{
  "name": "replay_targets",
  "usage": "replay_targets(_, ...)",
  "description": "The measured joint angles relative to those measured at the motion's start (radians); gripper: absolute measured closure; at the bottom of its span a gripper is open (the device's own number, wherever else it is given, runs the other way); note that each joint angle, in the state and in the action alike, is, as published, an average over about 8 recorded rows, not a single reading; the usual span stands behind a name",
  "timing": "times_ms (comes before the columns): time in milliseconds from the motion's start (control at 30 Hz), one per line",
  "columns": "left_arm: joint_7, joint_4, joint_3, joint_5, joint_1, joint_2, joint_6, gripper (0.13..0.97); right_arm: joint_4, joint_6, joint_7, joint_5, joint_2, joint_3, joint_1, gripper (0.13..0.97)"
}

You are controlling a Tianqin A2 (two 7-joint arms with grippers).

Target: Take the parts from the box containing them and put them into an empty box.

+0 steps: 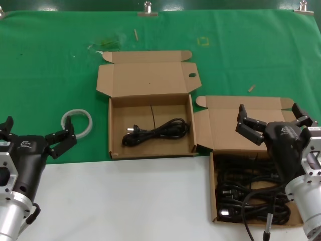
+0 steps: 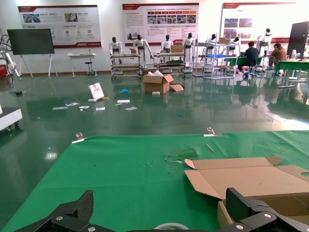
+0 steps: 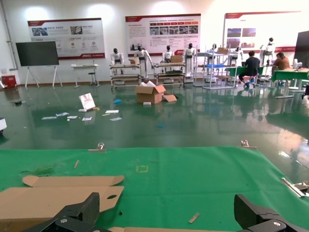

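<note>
Poised spread-fingered, right gripper (image 1: 273, 119) over the full cable box (image 1: 216, 165), waiting still and empty; next, staying in place.

Both arms end in silver metal cylinders carrying glossy black housings with a small white logo. Each end effector, left (image 1: 36, 134) and right (image 1: 271, 117), has matte black segmented fingers (image 1: 63, 139) studded with small silver screws.
</note>
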Motion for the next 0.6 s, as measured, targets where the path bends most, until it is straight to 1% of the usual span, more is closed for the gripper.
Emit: replay_targets(600, 0.0, 0.0, 0.0, 0.0, 0.0, 0.0, 0.0, 0.132, 0.0, 0.0, 0.0, 0.0, 0.0, 0.0, 0.0, 0.129)
